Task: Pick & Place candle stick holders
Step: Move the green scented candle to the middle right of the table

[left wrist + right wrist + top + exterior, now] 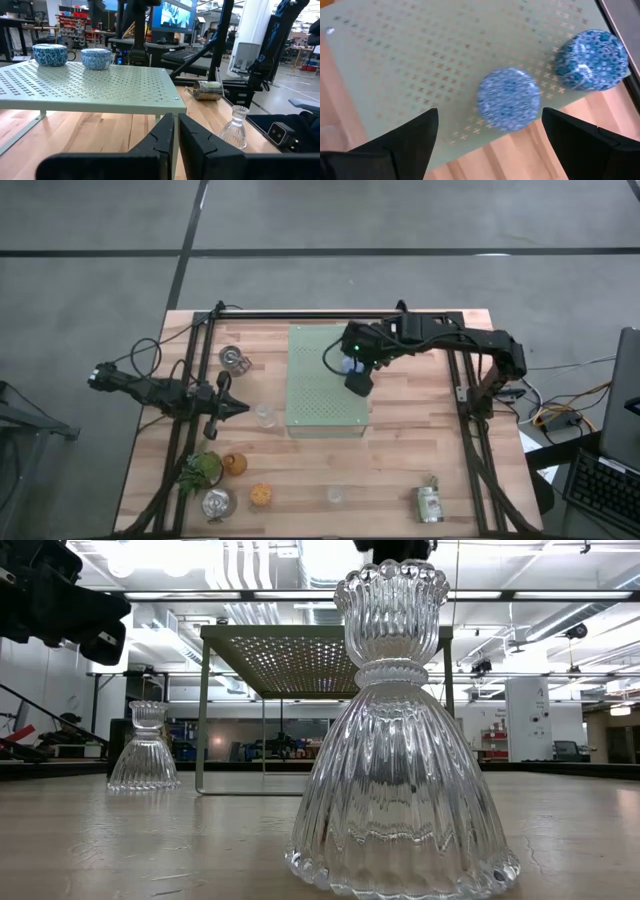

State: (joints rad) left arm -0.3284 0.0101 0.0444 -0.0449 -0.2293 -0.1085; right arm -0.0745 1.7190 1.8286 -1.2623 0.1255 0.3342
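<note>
Two blue holders (508,99) w/ mottled pattern on green board (420,65), right gripper (490,137) jaws spread above, left gripper (175,131) jaws pressed together.

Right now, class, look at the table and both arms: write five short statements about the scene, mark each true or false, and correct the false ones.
1. Two blue holders stand on the pale green perforated board. True.
2. The right gripper has its jaws clamped on a blue holder. False: the jaws are wide open above it, touching nothing.
3. The left gripper has its jaws shut and holds nothing. True.
4. A shiny silver holder lies on its side near the table's front right corner. True.
5. The clear glass holders sit on the board. False: they stand on the bare wooden table.
</note>
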